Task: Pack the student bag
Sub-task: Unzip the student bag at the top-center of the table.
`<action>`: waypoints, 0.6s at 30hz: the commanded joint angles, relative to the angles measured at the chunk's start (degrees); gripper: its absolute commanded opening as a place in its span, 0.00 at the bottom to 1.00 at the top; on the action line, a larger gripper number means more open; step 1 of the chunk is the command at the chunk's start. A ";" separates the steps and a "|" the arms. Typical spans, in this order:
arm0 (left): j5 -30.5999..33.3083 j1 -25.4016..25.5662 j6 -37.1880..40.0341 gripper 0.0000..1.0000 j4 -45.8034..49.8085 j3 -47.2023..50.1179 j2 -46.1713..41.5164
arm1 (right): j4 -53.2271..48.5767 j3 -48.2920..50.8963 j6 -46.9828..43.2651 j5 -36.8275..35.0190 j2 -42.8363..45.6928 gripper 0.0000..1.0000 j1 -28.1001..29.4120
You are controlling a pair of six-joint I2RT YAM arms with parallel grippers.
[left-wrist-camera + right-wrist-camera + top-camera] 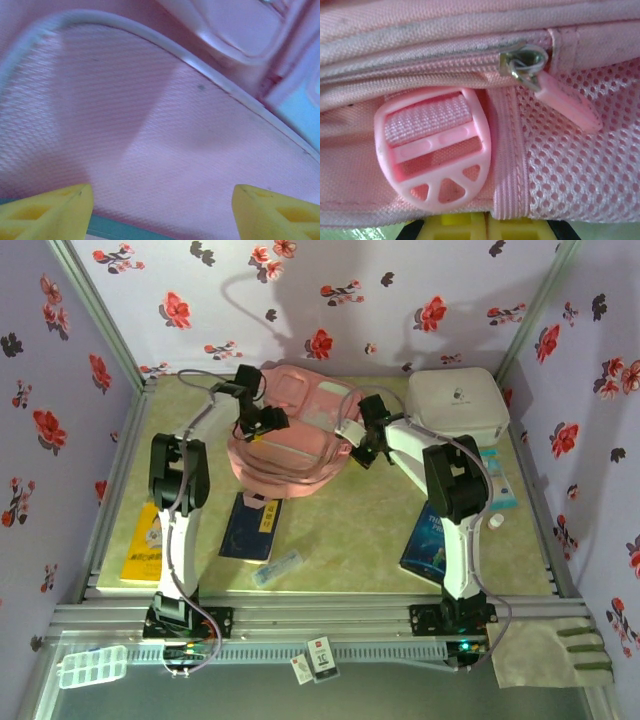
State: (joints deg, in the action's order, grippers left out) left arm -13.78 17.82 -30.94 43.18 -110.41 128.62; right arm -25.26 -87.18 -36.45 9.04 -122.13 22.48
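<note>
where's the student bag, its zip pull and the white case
student bag (295, 455), top view, pink front fabric
zip pull (567, 107), right wrist view, pink tab below the metal slider
white case (455, 400), top view, middle of lid

White arms (178, 540) with black joints (178, 468), grey cables (198, 375) and yellow claw fingers (47, 212).

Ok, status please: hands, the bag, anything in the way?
Left hand open over student bag. Right hand shut at its zip side. Blue book lies before bag, unpacked.

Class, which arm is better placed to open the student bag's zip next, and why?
Probably the right: the right claw, shut, sits close to the zip pull of the student bag. The left claw hangs open over plain fabric.
</note>
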 commanded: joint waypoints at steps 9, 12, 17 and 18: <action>-4.61 6.93 -4.84 0.64 -4.46 -7.57 5.13 | 2.43 3.98 1.55 2.89 4.96 0.00 -0.44; -4.23 8.13 -7.97 0.59 -7.99 -7.87 8.00 | 2.32 4.03 1.82 3.05 5.04 0.00 -0.42; 1.77 9.44 -13.93 0.49 -6.44 -9.33 12.91 | 1.03 5.18 1.61 2.74 5.98 0.00 0.15; 2.57 9.51 -14.67 0.48 -5.34 -9.91 13.73 | 0.10 5.27 1.29 2.38 6.21 0.00 0.45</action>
State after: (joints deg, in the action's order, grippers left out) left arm -15.57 26.63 -40.93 35.75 -119.02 138.19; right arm -23.20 -82.83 -35.44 10.72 -118.89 22.39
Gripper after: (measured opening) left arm 0.491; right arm 0.055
